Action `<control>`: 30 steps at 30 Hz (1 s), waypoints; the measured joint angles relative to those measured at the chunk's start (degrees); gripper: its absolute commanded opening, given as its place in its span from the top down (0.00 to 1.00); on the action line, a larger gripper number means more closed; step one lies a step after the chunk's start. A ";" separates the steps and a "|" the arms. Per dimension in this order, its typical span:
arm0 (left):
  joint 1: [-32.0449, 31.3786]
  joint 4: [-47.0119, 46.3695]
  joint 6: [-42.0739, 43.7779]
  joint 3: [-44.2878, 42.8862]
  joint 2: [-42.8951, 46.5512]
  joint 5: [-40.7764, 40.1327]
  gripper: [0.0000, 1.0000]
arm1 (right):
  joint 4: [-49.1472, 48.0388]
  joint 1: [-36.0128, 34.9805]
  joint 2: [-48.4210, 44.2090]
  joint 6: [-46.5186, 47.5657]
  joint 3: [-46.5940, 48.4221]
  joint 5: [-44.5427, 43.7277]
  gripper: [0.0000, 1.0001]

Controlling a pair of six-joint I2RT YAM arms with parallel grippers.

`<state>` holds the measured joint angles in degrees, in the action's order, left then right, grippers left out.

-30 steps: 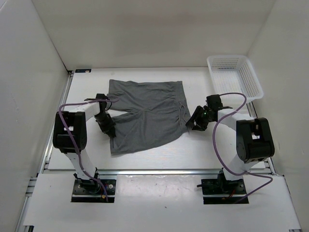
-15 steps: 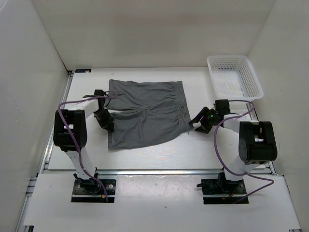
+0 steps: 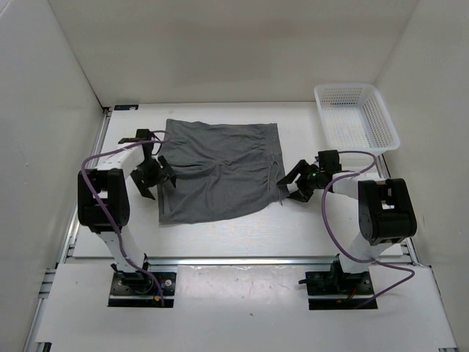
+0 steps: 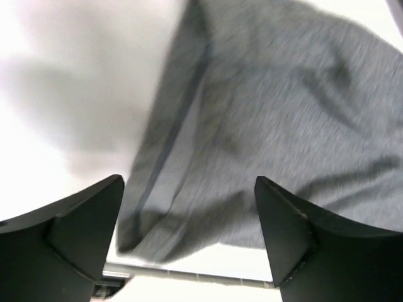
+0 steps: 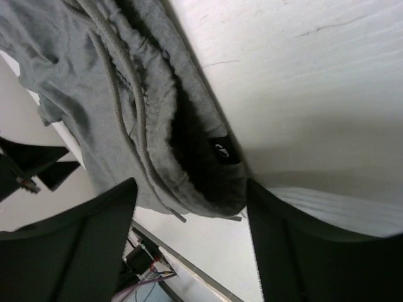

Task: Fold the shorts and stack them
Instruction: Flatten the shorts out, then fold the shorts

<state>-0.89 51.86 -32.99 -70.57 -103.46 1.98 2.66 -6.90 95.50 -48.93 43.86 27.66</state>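
Left gripper (image 3: 154, 178) pops open! A second back it is pinched on the hem of the near leg. Now its jaws stand wide with nothing between them, just off the left edge of the shorts (image 3: 220, 172). The wrist view confirms it: grey fabric lies beyond the fingers, none caught in them.

And look at the cloth. The notch between the two legs no longer shows from above, and the shorts lie as one rough four-sided patch in the middle of the table (image 3: 242, 238), legs left and waist right. That reads as a spread-and-square step finished, with the folding proper not yet done.

Over on the other side, the right gripper (image 3: 292, 185) is released too and spreading wider. It sits right at the waistband (image 5: 208, 167), whose drawstring (image 5: 116, 94) trails loose. It grasps nothing that I can see.

Now, room. The near left corner of the cloth sags closer to the arm bases than the rest, so that edge is skewed. A bare strip of table runs in front of the shorts and a narrower one behind. The left wall (image 3: 51, 147) crowds the left arm. The basket (image 3: 388, 126) sits in the far right corner, well apart from the cloth, so it should not hinder a fold across the middle.
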 measured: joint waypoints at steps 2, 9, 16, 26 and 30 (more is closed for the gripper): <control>0.92 1.90 -0.02 0.11 2.40 -0.31 0.01 | 0.39 -0.35 -0.85 -0.13 0.15 -0.83 0.22; 4.15 5.31 -1.38 9.03 23.71 -0.72 0.18 | 1.49 -0.33 -4.26 -0.37 -2.80 -4.02 0.36; 0.74 6.05 -8.94 23.02 27.74 5.40 0.19 | 1.51 -0.31 -3.69 -1.16 -3.06 -4.00 0.42; 0.72 -1.18 -15.30 26.80 19.37 5.38 0.47 | 1.40 -0.31 -3.39 -1.73 -3.15 -3.52 0.45; 0.72 -2.64 -16.13 25.11 16.48 3.63 0.83 | 1.42 -0.31 -3.23 -1.70 -3.19 -3.48 0.49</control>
<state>-0.16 49.21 -49.12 -45.45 -86.98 5.61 4.08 -7.20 92.27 -50.63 40.66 24.18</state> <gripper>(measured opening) 0.353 0.530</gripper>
